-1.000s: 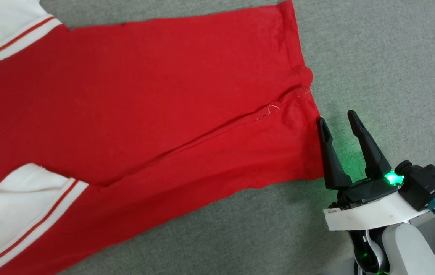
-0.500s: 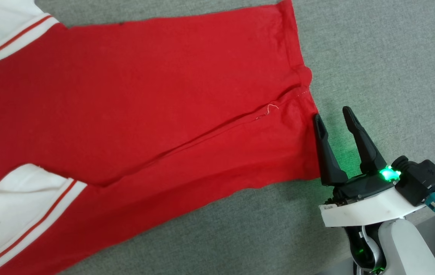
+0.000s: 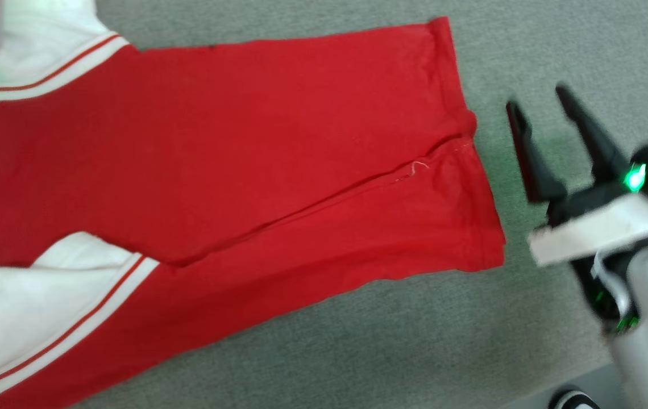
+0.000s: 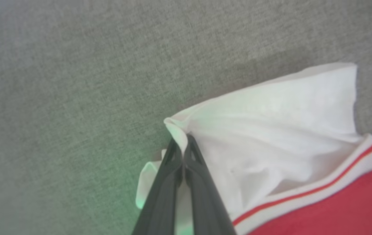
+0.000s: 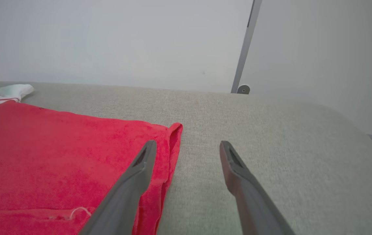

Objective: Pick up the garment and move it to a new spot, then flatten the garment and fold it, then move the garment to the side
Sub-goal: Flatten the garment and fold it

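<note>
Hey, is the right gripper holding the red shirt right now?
No, the right gripper stands open over the grey surface, beside the garment, with nothing in its grasp.

the garment (image 3: 244, 170) runs off the left edge; the right gripper (image 3: 539, 100) is blurred.

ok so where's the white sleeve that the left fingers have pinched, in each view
head view: the white sleeve sits in the upper left corner.
left wrist view: it runs from centre to right, its edge pinched in the shut fingers of the left gripper.
right wrist view: it is a small white patch at the far left edge.
shared landmark: the striped trim where the sleeve meets the red cloth.
</note>
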Tool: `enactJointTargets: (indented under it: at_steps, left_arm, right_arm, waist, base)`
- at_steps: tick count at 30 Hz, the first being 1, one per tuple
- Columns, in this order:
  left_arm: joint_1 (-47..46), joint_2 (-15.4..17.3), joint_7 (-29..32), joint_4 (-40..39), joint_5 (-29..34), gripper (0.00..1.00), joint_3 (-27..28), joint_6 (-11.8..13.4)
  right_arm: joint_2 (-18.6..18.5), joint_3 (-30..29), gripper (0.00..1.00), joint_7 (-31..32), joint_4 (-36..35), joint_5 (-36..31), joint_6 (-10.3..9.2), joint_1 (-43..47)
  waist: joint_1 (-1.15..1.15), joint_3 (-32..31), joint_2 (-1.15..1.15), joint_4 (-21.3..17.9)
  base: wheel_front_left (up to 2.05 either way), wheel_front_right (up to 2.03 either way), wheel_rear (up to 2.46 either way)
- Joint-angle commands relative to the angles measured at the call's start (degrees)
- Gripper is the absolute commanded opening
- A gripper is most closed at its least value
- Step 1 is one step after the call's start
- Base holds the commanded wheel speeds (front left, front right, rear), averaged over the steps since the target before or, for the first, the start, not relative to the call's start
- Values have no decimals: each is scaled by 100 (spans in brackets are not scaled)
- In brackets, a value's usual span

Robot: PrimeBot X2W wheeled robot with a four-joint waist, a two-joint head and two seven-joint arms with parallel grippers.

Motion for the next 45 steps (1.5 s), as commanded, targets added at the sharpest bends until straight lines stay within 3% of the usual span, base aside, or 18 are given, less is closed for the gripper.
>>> enactJointTargets:
  at_steps: [1,7,14,23,29,31,39,45]
  left_arm:
    - [424,-86,36,123,-94,0,-105,-48]
    - [397,-321,-103,195,-170,0,-76,-113]
    - [329,-498,-213,320,-221,0,-60,-225]
    - [290,-651,-324,567,-255,0,-54,-332]
    - [246,-805,-444,790,-299,0,-35,-441]
    - [240,-850,-481,879,-318,0,-34,-481]
    - [176,-909,-577,1238,-371,0,0,-598]
    - [-29,-1058,-877,1391,-322,0,44,-717]
  right_arm:
    - [-205,116,100,273,67,82,-10,-385]
    - [-636,457,100,1399,649,535,-10,-1469]
    - [-859,1103,100,2864,1656,1208,-10,-2625]
    - [-771,1583,100,4579,2784,1946,-11,-3429]
    - [-652,1681,100,5509,3526,2062,-12,-3865]
    - [-637,1672,0,5674,3683,2004,-16,-4015]
    - [-507,1449,0,6242,4242,1892,-12,-4488]
    - [-401,1246,0,5934,4438,1627,-12,-4834]
  waist:
    - [0,-111,0,170]
    - [0,-101,0,413]
    - [0,15,0,636]
    - [0,115,0,782]
    - [0,139,0,861]
    - [0,136,0,885]
    - [0,28,0,903]
    - [0,-94,0,958]
  base:
    - [0,0,0]
    - [0,0,0]
    - [0,0,0]
    - [0,0,0]
    - [0,0,0]
    - [0,0,0]
    - [0,0,0]
    - [0,0,0]
